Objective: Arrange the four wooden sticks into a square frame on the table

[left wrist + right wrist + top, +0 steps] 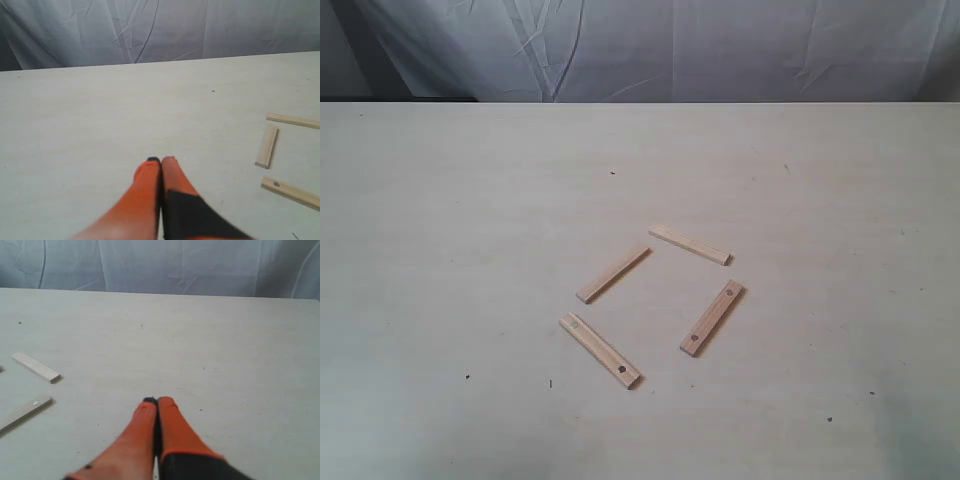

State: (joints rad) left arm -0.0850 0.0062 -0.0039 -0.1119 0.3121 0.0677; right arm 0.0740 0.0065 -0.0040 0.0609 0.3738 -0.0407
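Four wooden sticks lie in a loose, skewed four-sided outline on the table [440, 220], their ends apart at the corners. The far stick [690, 244] and the left stick [613, 275] are plain. The right stick [711, 318] and the near stick [600, 350] have dark holes. No gripper shows in the exterior view. My left gripper [161, 160] is shut and empty, with three sticks beside it: one [293, 120], another [266, 146] and a holed one [291, 192]. My right gripper [157, 401] is shut and empty, with a plain stick [36, 367] and a holed stick [24, 412] off to its side.
A wrinkled white cloth backdrop [660, 45] hangs behind the table's far edge. A few tiny dark specks [467, 377] dot the tabletop.
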